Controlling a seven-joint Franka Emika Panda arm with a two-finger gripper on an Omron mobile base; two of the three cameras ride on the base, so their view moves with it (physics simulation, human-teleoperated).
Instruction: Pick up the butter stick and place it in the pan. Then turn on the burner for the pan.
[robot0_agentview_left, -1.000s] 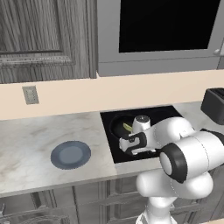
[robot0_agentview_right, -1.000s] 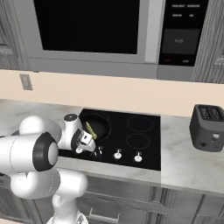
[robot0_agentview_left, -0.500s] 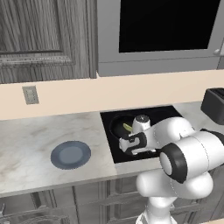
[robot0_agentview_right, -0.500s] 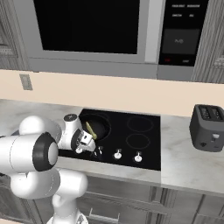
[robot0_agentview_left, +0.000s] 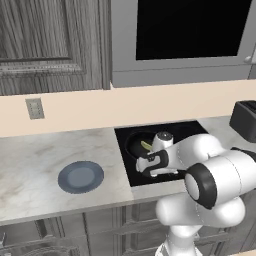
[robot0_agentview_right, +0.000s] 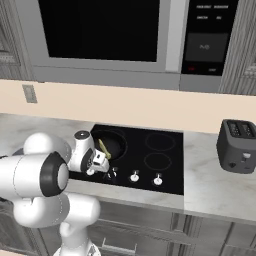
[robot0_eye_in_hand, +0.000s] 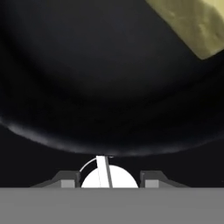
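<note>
On the black cooktop (robot0_agentview_right: 165, 172), at its rear left zone, the pan (robot0_agentview_right: 114, 144) is seated over the burner, so that heat from that zone would reach it directly. The butter stick (robot0_agentview_right: 104, 148) is seen lying inside the pan, pale yellow against the matte black, in both base views; in the hand view it appears as a yellow bar (robot0_eye_in_hand: 192, 24) in the upper right corner, with the pan's dark rim curving below it. The placing step is therefore judged done.

The gripper (robot0_agentview_right: 111, 173) is held low at the front edge of the cooktop, just in front of the pan, with the wrist bent down towards the row of silver knobs (robot0_agentview_right: 134, 177). This posture is judged to serve the second step, turning on the burner. In the hand view a white round knob (robot0_eye_in_hand: 109, 177) with a thin pointer line is framed between the two dark fingers (robot0_eye_in_hand: 65, 179), one on either side, the gap being partly open. Whether the fingers already touch the knob cannot be told, as their tips are cut off at the bottom edge. Nothing is seen to be carried.

The blue-grey plate (robot0_agentview_left: 81, 176) is left on the marble surface (robot0_agentview_left: 35, 165) to the left of the cooktop, bare, well apart from the arm. The black toaster (robot0_agentview_right: 237, 145) stands on the surface at the far right, clear of the work.
</note>
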